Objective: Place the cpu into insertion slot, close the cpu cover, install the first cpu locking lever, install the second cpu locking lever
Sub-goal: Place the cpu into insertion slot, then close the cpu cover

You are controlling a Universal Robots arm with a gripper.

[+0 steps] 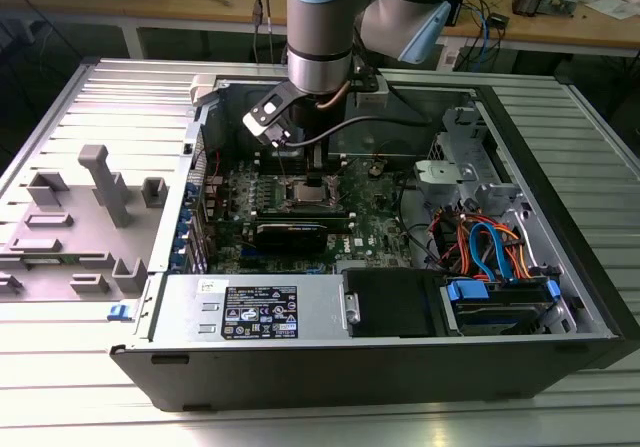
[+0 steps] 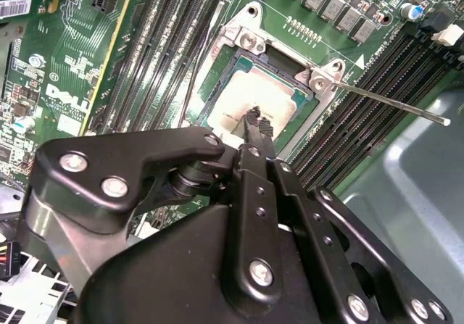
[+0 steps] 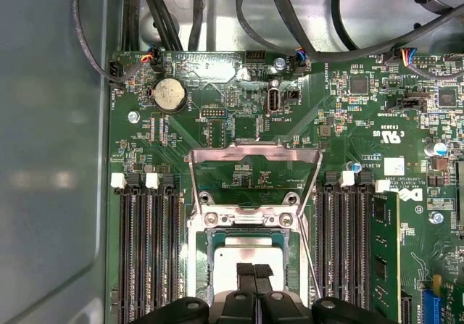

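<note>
- I see the arm coming down from above into the open computer case, which lies on its side on the ribbed metal desk.
- My gripper hangs right over the insertion slot on the green motherboard; I cannot tell whether it touches.
- A labelled power supply sits along the case wall nearest the camera, with orange and blue cables toward the exterior view's right.
- A grey plastic fixture rests on the desk at the exterior view's left, beside the case.

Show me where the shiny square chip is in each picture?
Exterior view: the cpu lies mid motherboard, below the arm.
First wrist view: the cpu sits between black memory slots.
Second wrist view: the cpu sits inside the insertion slot.
Shared landmark: the gripper, tips by the cpu.
</note>
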